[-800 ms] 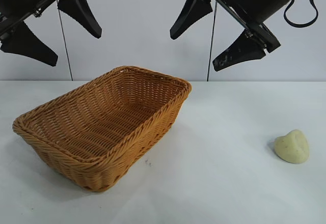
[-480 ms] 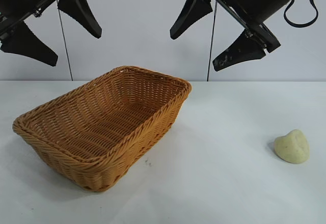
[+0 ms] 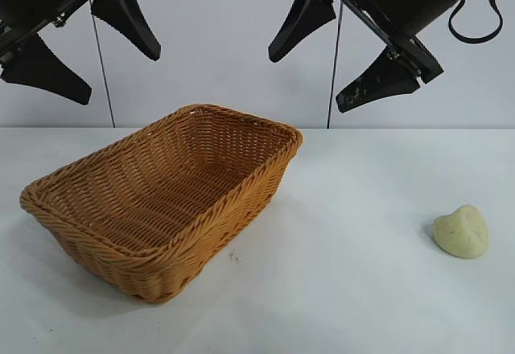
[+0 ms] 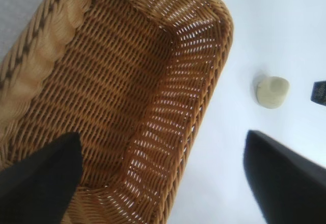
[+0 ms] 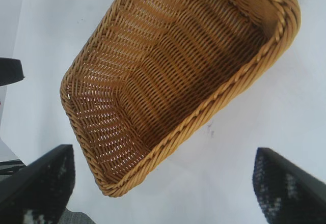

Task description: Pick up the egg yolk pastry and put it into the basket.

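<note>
From the exterior view, you see the small pale yellow-green rounded egg yolk pastry point(image 3: 461, 232) lying on the white counter point(image 3: 354, 290), well apart from the large orange-brown woven wicker basket point(image 3: 241, 185). The right pincer point(image 3: 344, 56) hangs high above the counter with its fingers spread and holds nothing. The left pincer point(image 3: 80, 52) is also high, spread and without load.

In the left wrist view, the basket point(image 4: 204, 96) has nothing inside it, and the pastry point(image 4: 272, 91) sits on the counter beyond its rim.

In the right wrist view, you see only the basket point(image 5: 275, 40) between the spread fingers point(image 5: 285, 188); the pastry is not visible there.

I judge the step is the approach. You should bring the right pincer above the pastry, keep it wide, lower it straight, and close softly, because the lump may be crushed or pushed aside.
</note>
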You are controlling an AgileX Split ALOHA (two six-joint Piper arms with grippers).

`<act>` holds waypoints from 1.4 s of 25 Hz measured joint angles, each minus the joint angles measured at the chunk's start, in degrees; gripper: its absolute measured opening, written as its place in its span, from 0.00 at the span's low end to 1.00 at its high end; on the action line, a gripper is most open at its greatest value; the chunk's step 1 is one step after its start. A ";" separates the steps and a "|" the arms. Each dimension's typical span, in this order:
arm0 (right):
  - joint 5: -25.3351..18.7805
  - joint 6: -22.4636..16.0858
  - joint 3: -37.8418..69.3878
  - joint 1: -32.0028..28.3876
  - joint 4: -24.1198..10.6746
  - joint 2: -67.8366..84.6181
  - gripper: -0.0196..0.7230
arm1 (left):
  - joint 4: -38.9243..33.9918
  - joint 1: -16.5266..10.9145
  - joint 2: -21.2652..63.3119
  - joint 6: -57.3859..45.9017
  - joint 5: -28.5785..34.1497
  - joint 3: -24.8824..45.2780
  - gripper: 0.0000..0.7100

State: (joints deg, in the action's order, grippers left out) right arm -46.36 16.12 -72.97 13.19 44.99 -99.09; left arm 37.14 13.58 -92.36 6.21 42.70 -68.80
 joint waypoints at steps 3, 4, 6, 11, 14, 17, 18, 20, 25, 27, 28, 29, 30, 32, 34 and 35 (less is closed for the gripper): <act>0.00 0.00 0.00 0.00 0.00 0.00 0.90 | 0.00 0.00 0.00 0.00 -0.20 0.00 0.94; 0.00 0.00 0.00 0.00 0.00 0.00 0.90 | 0.00 0.00 0.00 0.00 -0.35 0.00 0.94; 0.00 0.00 0.00 0.00 0.00 0.00 0.90 | 0.00 0.00 0.00 -0.40 -0.43 0.00 0.94; 0.00 0.00 0.00 0.00 0.00 0.00 0.90 | -3.35 -0.11 1.02 -5.16 -0.11 0.00 0.94; 0.00 0.00 0.00 0.00 0.00 0.00 0.90 | -8.93 -0.27 3.43 -12.88 0.14 0.14 0.94; 0.00 0.00 0.00 0.00 0.00 0.00 0.90 | -14.05 -0.03 6.20 -24.15 0.99 1.72 0.94; 0.00 0.00 0.00 0.00 0.00 0.00 0.90 | -15.75 0.37 7.13 -28.35 1.67 2.55 0.94; 0.00 0.00 0.00 0.00 0.00 0.00 0.90 | -20.79 2.10 8.67 -36.14 2.50 4.21 0.94; 0.00 0.00 0.00 0.00 0.00 0.00 0.90 | -31.37 6.53 9.70 -56.25 3.05 7.70 0.94; -0.07 0.00 -0.02 0.00 0.00 0.00 0.90 | -33.28 7.15 9.33 -62.10 2.61 8.59 0.94; -0.20 0.00 -0.02 0.00 0.00 0.00 0.90 | -34.01 7.30 8.95 -64.23 2.21 8.89 0.94; -0.32 0.00 -0.02 0.00 0.00 0.00 0.90 | -34.66 7.30 8.35 -65.54 1.76 8.97 0.94; -0.45 0.00 -0.02 0.00 0.00 0.00 0.90 | -35.20 7.30 7.65 -66.24 1.51 8.97 0.94; -0.69 0.00 -0.13 0.00 0.00 0.00 0.90 | -35.57 7.30 5.58 -66.69 1.52 8.97 0.94; -0.81 0.00 -0.13 0.00 0.00 0.00 0.90 | -34.78 7.30 3.34 -67.06 1.73 8.97 0.94; -0.81 0.00 -0.13 0.00 0.00 0.00 0.90 | -34.17 7.30 2.11 -67.11 1.86 8.97 0.94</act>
State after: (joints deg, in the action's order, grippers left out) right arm -47.17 16.12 -73.09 13.19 44.99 -99.09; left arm 2.97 20.88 -90.24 -60.90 44.55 -59.83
